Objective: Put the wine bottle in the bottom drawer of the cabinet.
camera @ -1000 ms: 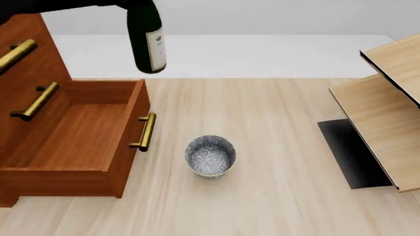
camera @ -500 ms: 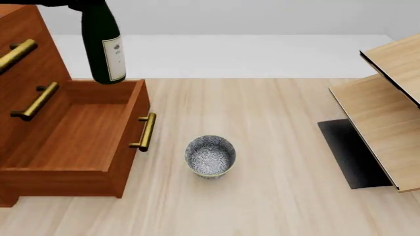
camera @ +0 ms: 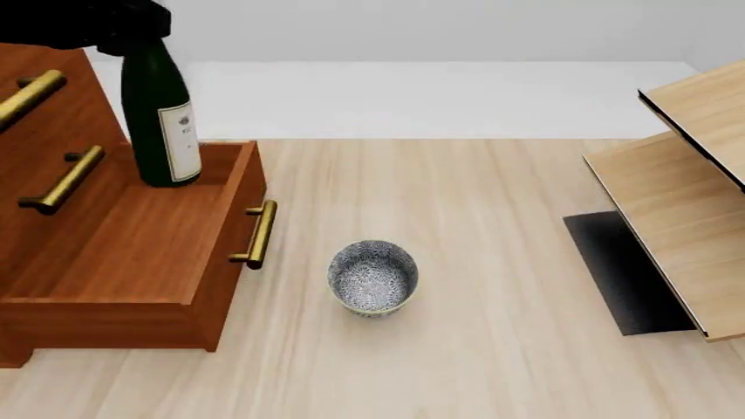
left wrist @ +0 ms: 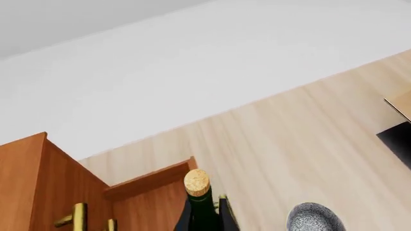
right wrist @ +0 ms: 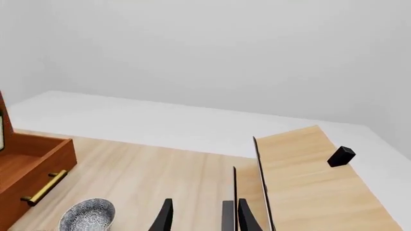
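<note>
Far left edge: cabinet (camera: 47, 105), drawer (camera: 128, 244) pulled open toward the middle. Bottle (camera: 157, 118) upright over the drawer's far end, neck held by the left gripper (camera: 122, 30), clamped on it; base looks at or near the drawer floor, contact unclear. Step: lowering into the drawer. Next move likely needs it settled before letting go. Bowl (camera: 372, 278) mid-table, apart. Shelf (camera: 686, 192) at right edge. Right gripper (right wrist: 199, 216) parted, empty.

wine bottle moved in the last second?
Yes. In the front view the wine bottle went left and down, from beyond the bottom drawer's right corner to over its back, beside the cabinet.
</note>
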### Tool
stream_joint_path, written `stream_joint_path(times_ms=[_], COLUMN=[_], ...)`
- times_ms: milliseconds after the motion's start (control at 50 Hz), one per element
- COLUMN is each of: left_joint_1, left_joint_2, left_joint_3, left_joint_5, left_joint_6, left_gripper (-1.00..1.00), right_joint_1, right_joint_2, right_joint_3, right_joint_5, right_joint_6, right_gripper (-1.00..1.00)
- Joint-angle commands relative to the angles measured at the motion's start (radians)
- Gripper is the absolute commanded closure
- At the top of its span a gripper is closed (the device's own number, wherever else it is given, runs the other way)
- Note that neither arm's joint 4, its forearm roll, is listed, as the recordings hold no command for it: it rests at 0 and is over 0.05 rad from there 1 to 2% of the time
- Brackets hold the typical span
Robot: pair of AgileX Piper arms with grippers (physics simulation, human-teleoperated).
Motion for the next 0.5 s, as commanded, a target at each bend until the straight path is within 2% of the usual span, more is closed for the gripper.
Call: stream_joint_path(times_ms=[20,60,240,260,300,320,420,500], left_joint_1=[0.010,0.042,0.040,0.058,0.040,0.058,0.050,0.065], left_joint_2=[-0.043,-0.054,-0.048,-0.051,-0.046,-0.053,-0.056,-0.068], left_joint_3=[0.060,0.073,0.088,0.102,0.105,0.114,0.134,0.161], left_joint_5=[0.008,-0.007,-0.002,-0.005,-0.008,-0.013,-0.022,-0.030], left_joint_6=[-0.007,0.016,0.005,0.033,0.006,0.023,0.004,0.025], left_gripper=[1.00,1.00,1.00,1.00,1.00,1.00,1.00,1.00], right_joint_1=[0.001,0.005,0.006,0.005,0.007,0.007,0.003,0.004], right_joint_2=[0.000,0.000,0.000,0.000,0.000,0.000,0.000,0.000], right_joint_3=[0.008,0.015,0.011,0.009,0.008,0.008,0.005,0.003], right_joint_5=[-0.008,-0.012,-0.008,-0.007,-0.006,-0.006,-0.004,-0.003], right_joint_6=[0.000,-0.003,-0.002,0.000,0.000,-0.001,0.000,0.000], right_gripper=[-1.00,-1.00,-1.00,-1.00,-1.00,-1.00,-1.00,-1.00])
